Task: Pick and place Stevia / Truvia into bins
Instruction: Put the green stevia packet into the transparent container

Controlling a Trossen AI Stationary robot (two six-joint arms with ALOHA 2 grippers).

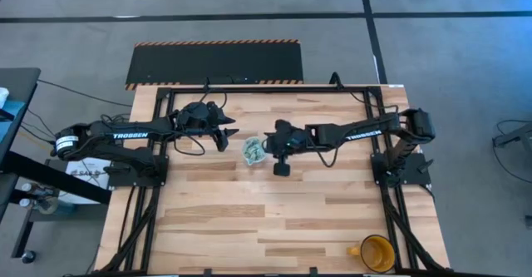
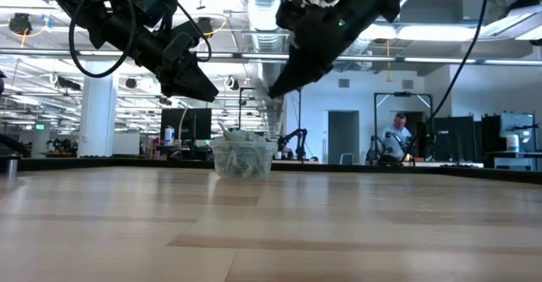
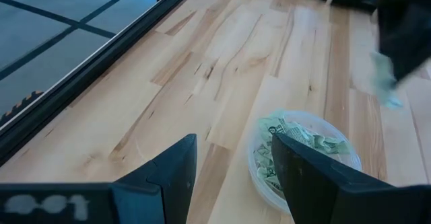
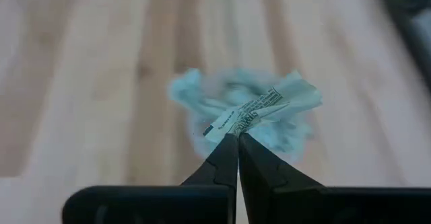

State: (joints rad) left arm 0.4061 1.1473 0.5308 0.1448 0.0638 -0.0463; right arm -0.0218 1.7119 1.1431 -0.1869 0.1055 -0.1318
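The clear plastic cup [image 1: 252, 150] stands on its base near the table's middle, holding several pale green and white sachets [image 3: 304, 138]. My right gripper [image 4: 237, 138] hovers above the cup [image 2: 244, 157], shut on one crumpled sachet [image 4: 259, 108]. The cup shows blurred below that sachet in the right wrist view. My left gripper [image 3: 232, 158] is open and hangs in the air just to the left of the cup [image 3: 303, 153], touching nothing. In the low view both grippers are well above the cup's rim. My right gripper pinches one end of a single sachet [image 4: 232, 125] between its two fingertips. The fingers slant down from the table's right side [image 2: 269, 90]. The sachet is lifted clear and sticks out beyond the fingertips, above the cup's mouth.
A yellow-orange mug [image 1: 376, 252] stands near the table's near right corner. A black frame [image 1: 274, 88] runs along the table's far edge and sides. Bare wooden tabletop [image 1: 249, 219] spreads out on the near side of the cup. A person [image 2: 396, 140] stands far behind the table.
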